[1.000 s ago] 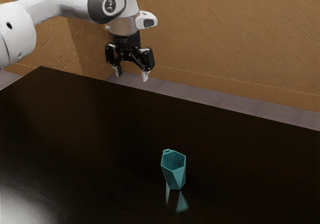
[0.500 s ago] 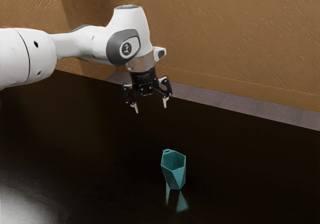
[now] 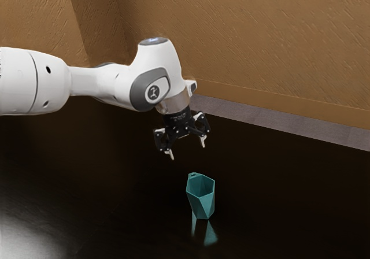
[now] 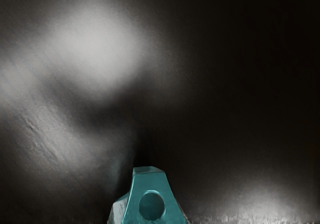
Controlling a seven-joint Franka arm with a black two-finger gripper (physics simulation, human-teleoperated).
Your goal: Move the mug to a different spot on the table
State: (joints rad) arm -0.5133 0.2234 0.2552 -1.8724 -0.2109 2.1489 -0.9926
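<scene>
You've dropped the gripper (image 3: 187, 148), wide open and empty, from the frame's upper left to right above the mug (image 3: 200, 196), so grabbing's probably next.

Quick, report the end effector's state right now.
The end effector is open and holds nothing; it hangs above the teal mug without touching it.

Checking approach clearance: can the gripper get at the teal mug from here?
Probably yes. The gripper hangs above the upright teal mug, a little toward the exterior view's left, fingers open, with nothing between them over the dark table.
</scene>
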